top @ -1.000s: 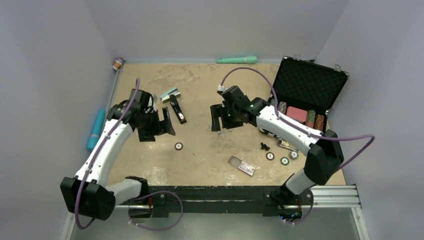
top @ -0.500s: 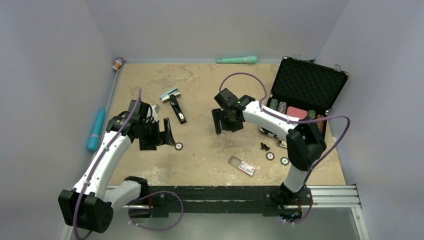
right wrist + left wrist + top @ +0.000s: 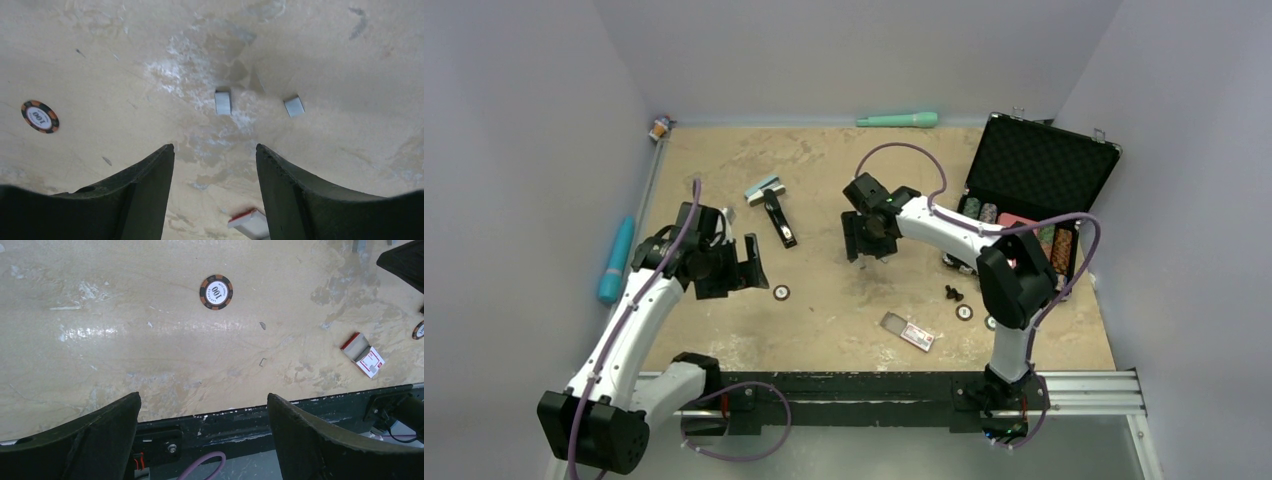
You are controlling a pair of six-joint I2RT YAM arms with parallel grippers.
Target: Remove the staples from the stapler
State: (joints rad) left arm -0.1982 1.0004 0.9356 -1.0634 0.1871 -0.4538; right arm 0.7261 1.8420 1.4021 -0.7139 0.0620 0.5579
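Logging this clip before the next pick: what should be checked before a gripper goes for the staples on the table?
1. Right gripper jaws apart, nothing between them: ok.
2. Two staple strips in plain view on the table: ok.
3. A strip centred between the right jaws: not ok, both lie beyond the tips.
4. Left gripper open, empty, away from the strips: ok.
5. Stapler lying apart from both arms: ok.
6. Stapler fully emptied: cannot tell.
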